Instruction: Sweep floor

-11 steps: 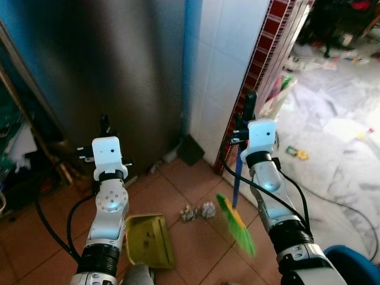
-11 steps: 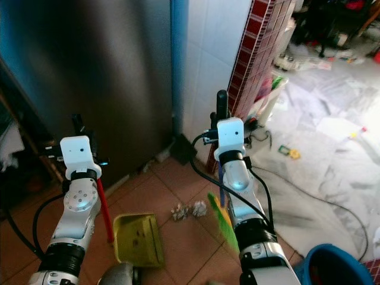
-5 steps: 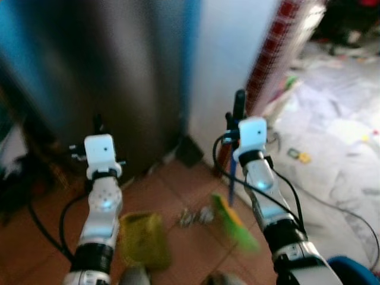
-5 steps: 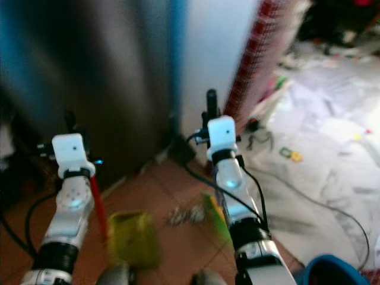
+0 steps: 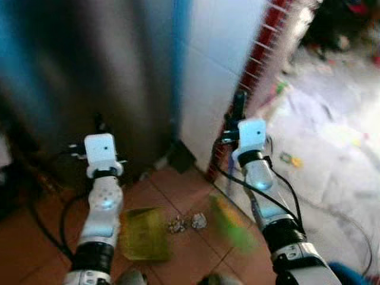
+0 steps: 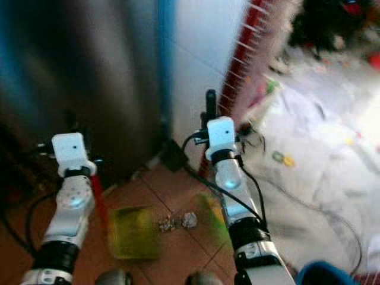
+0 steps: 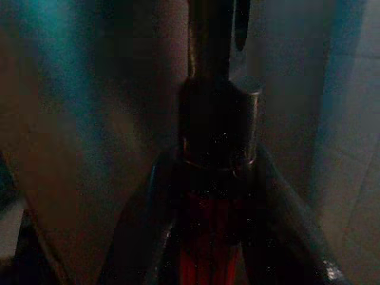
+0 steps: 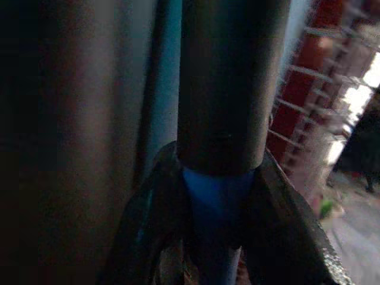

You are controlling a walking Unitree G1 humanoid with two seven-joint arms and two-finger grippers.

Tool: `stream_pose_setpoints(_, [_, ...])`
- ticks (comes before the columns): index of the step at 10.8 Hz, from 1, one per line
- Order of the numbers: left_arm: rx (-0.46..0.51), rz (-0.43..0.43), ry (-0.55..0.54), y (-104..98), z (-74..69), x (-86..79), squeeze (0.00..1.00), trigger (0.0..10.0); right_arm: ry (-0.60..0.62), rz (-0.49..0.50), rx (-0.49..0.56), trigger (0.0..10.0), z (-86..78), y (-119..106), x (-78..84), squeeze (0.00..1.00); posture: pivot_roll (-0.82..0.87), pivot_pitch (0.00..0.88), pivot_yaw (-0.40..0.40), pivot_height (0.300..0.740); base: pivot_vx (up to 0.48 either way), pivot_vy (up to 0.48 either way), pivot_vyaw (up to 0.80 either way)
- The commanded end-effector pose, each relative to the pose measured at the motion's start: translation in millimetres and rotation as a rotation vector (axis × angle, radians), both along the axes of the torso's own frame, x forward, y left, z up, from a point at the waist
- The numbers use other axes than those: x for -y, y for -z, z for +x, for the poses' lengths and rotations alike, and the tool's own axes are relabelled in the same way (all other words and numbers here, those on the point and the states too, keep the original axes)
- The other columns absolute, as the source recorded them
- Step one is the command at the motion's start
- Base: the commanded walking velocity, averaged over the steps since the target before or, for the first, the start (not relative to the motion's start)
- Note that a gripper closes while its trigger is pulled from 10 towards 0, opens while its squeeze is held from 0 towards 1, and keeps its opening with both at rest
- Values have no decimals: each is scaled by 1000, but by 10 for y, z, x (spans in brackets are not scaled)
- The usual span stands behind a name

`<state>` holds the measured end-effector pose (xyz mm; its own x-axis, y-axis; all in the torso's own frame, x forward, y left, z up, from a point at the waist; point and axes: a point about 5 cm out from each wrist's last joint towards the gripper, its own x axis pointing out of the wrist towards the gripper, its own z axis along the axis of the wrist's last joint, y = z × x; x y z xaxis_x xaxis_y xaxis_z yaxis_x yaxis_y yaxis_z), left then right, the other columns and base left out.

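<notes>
My right fingers (image 8: pixel 285 237) clamp the broom (image 8: pixel 228 89) handle, left fingers (image 7: pixel 285 237) the dustpan (image 6: pixel 133 231) handle. Crumpled scraps (image 6: pixel 178 221), light, lie on the floor (image 6: pixel 178 255) beside the dustpan.

My view is blurred. My left arm (image 5: pixel 101 202) reaches out over a yellow-green dustpan (image 5: pixel 142 233) lying flat on the terracotta tile floor (image 5: pixel 184 255). Just beside the dustpan's right edge sit a few crumpled scraps of litter (image 5: pixel 187 222). My right arm (image 5: pixel 261 202) reaches forward with a green broom head (image 5: pixel 231 222) smeared below it, near the scraps. Ahead stand a dark steel fridge (image 5: pixel 101 65), a white tiled wall (image 5: pixel 214 71) and red tile edging (image 5: pixel 261 77).
</notes>
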<state>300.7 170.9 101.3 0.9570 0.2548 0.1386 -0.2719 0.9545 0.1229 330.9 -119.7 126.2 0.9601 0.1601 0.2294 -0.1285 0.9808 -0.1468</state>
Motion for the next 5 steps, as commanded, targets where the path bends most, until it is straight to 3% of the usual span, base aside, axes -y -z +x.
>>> stream_pose_setpoints(1, [47, 0, 18, -95, 30, 78, 0, 10000, 21, -24, 44, 10000, 17, -96, 83, 0, -14, 55, -66, 740, 0, 0, 0])
stream_pose_setpoints(5, [23, 61, 37, -34, 132, 79, 0, 10000, 43, -10, 11, 10000, 45, -56, 101, 0, -21, 54, -65, 740, 0, 0, 0])
